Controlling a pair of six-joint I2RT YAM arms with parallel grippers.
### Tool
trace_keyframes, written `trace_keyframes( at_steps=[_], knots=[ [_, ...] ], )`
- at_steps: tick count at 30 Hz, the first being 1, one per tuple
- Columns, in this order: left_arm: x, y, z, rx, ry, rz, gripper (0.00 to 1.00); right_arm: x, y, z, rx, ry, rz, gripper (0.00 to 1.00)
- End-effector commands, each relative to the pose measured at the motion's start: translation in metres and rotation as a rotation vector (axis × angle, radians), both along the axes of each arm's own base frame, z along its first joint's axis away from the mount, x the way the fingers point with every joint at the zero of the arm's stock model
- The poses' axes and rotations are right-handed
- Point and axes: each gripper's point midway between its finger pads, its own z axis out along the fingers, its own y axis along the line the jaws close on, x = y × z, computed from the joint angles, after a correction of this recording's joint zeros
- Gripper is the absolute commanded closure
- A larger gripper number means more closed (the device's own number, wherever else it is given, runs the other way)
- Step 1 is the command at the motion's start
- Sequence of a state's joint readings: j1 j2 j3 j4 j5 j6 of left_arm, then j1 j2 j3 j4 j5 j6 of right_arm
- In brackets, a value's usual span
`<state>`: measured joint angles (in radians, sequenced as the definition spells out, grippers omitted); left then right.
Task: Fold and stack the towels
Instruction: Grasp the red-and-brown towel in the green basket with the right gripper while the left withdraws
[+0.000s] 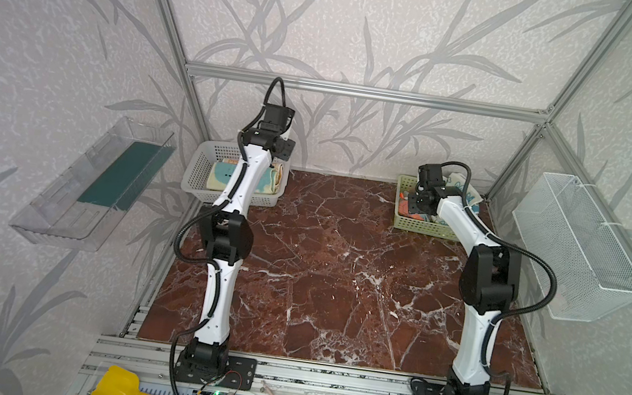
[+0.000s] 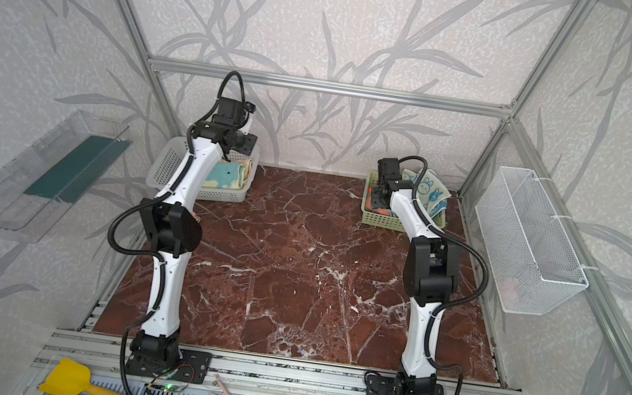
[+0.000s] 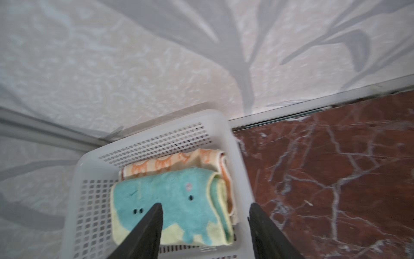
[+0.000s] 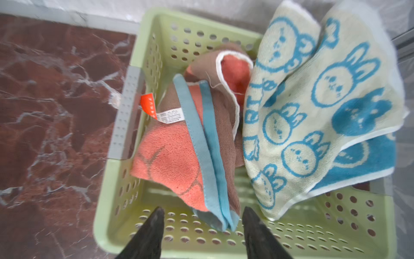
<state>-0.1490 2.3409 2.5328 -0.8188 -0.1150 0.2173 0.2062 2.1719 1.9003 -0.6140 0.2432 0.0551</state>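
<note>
While hovering over the green basket (image 4: 156, 29) with right claw (image 4: 202, 210) spread and empty: could pinch orange towel (image 4: 170, 157) inside together with brown towel (image 4: 202, 64) tangled under it, dragging out both. Well apart from that basket, left claw (image 3: 205, 206) spread, empty, above folded teal towel (image 3: 174, 197).

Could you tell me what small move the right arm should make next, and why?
Probably lower the right pincer and close on the blue-trimmed orange towel. Its jaws stand open and empty over the green basket, and that towel lies loosely bunched there, nearest its tips and not yet folded.
</note>
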Motion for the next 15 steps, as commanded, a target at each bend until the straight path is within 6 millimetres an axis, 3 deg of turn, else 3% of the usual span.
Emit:
trace_keyframes(
  at_steps=[1,4,8,9,12,15],
  knots=[
    [-0.011,-0.052,-0.015,-0.039,0.047,-0.094,0.38,-0.005,-0.006,-0.028,-0.001,0.103,-0.018,0.42],
    [-0.018,-0.083,-0.029,-0.052,0.082,-0.142,0.38,0.004,-0.013,-0.042,0.004,0.126,-0.028,0.42],
    [-0.027,-0.094,-0.042,-0.053,0.12,-0.148,0.39,0.014,-0.011,-0.042,0.013,0.133,-0.008,0.47],
    [-0.029,-0.093,-0.043,-0.055,0.124,-0.143,0.39,0.017,-0.01,-0.04,0.016,0.13,0.0,0.54],
    [-0.035,-0.09,-0.042,-0.052,0.127,-0.133,0.39,0.022,-0.006,-0.025,0.019,0.109,0.026,0.86],
    [-0.042,-0.086,-0.038,-0.049,0.118,-0.125,0.4,0.021,-0.005,0.005,0.016,0.066,0.042,1.0]
  ],
)
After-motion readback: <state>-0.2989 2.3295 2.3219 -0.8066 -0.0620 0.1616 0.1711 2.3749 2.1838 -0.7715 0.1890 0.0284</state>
